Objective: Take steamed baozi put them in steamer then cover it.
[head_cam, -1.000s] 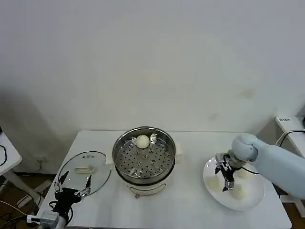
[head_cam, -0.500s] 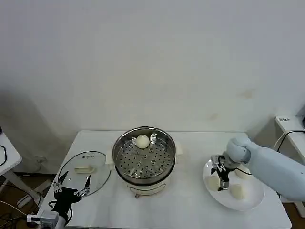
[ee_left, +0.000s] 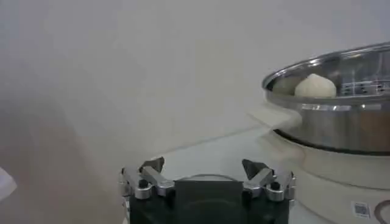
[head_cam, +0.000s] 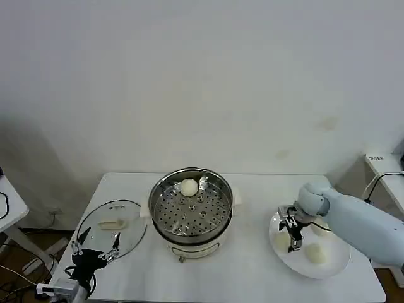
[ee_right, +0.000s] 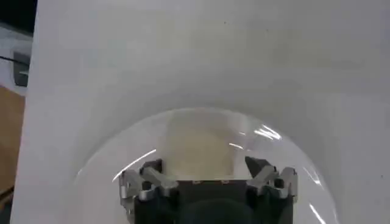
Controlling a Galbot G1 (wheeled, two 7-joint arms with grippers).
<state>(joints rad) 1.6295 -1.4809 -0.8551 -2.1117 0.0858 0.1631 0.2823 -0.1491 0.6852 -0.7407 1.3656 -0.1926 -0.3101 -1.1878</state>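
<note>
Steam pot of shiny round stainless steel, the steamer, stands at the centre of the white desk in the lower middle of the head view, its perforated tray bare but for one smooth cream-white bun at the far rim. In the left wrist view that same bun peeks over the steel wall at the right of the frame. Just left of the pot lies the cover, a round clear glass lid with a metal rim and a cream-white handle, flat on the desk. At the lower right of the head view a flat white plate carries the other steamed baozi: one near its middle, one at its left side, one partly hidden behind the arm. The right gripper is down on the plate, its fingers spread around the left bun, not yet closed on it. The left gripper hangs at the lower left, beside the near edge of the lid, released and empty.
</note>
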